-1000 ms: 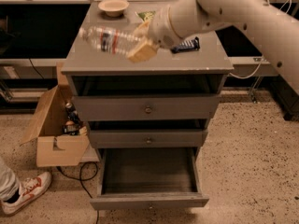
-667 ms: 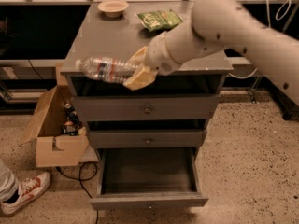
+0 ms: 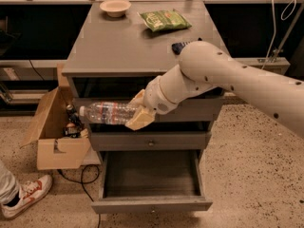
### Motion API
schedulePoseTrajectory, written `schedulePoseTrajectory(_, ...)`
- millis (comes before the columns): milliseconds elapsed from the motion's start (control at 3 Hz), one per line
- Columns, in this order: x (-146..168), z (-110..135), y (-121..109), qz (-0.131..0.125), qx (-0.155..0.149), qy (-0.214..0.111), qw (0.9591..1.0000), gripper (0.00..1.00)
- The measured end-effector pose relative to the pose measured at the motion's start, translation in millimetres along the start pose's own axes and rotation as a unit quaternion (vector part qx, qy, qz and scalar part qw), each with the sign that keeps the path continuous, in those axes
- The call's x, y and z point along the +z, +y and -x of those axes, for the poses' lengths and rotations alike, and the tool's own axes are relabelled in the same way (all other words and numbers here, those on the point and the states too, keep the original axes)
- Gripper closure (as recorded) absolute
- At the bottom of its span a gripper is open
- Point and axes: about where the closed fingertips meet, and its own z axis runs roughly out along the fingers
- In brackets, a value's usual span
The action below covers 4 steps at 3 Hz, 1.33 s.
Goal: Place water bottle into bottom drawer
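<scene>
My gripper (image 3: 138, 116) is shut on the water bottle (image 3: 108, 113), a clear ribbed bottle with a white label. It holds the bottle lying sideways, cap to the left, in front of the upper drawers of the grey cabinet (image 3: 118, 46). The bottom drawer (image 3: 151, 179) stands pulled open below it, dark and empty inside, its grey front (image 3: 152, 206) nearest the camera. The bottle hangs above the drawer's left rear part.
A green chip bag (image 3: 164, 19), a beige bowl (image 3: 115, 6) and a dark small object (image 3: 178, 46) lie on the cabinet top. An open cardboard box (image 3: 54, 141) with items stands on the floor at left. A person's shoe (image 3: 26, 196) is at bottom left.
My arm has brought the bottle down from above the cabinet top to in front of the upper drawers. The bottom drawer has stayed open.
</scene>
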Motion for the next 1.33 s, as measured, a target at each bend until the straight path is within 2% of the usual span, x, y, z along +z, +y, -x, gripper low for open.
schedulePoseTrajectory(333,14.4,-25.0,3.3,0.01,0.015,-0.031,0.9994,1.0)
schedulePoseTrajectory(667,48.2,-109.0,12.6,0.019,0.074,-0.105,0.9914,1.0)
schedulePoseTrajectory(1000,66.6,-160.8,17.4,0.014,0.113,-0.132,0.9847,1.0)
schedulePoseTrajectory(1333,110.8,-222.1,29.1,0.027,0.161,-0.091,0.9823,1.0)
